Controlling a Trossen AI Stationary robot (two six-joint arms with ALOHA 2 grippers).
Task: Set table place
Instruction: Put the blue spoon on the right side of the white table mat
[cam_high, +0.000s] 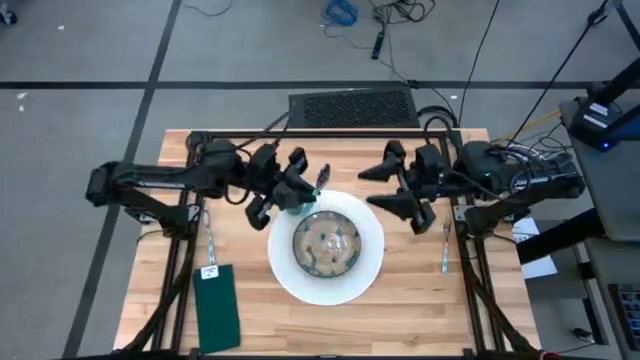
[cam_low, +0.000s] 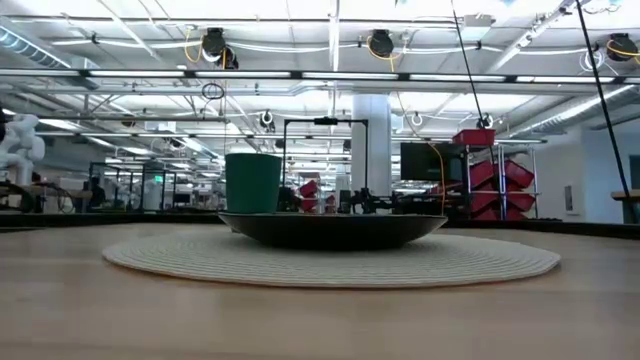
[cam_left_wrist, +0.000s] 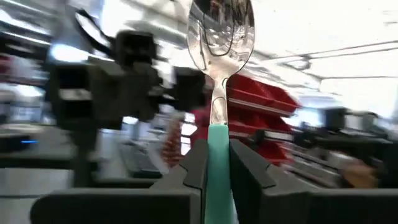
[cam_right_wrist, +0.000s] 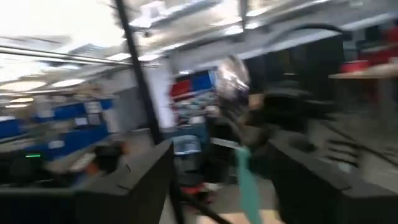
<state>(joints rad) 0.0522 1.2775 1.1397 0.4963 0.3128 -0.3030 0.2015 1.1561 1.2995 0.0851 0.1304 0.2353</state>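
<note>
A spoon (cam_left_wrist: 221, 37) with a teal handle sticks out of my left gripper (cam_left_wrist: 217, 171), which is shut on it above the table (cam_high: 400, 310), just left of centre at the far side (cam_high: 303, 183). Facing it, my right gripper (cam_high: 388, 188) stands open a little way off with nothing between its fingers; its wrist view shows the spoon (cam_right_wrist: 234, 81) ahead. A patterned bowl (cam_high: 327, 243) sits on a round white mat (cam_high: 372, 262). A green cup (cam_low: 252, 182) stands at the mat's far left edge, below my left gripper. My left gripper pinches the spoon's teal handle (cam_left_wrist: 217, 146) between its two fingers. The fingers lie level and come from the table's left, along the handle. The spoon's metal bowl (cam_left_wrist: 221, 28) juts out past the fingertips toward my right gripper, lifted clear of the table.
A fork (cam_high: 210, 238) and a dark green napkin (cam_high: 217, 308) lie left of the mat. Another metal utensil (cam_high: 446, 250) lies to its right. A black mesh panel (cam_high: 352, 107) sits beyond the table's far edge. Bare wood shows along the near edge.
</note>
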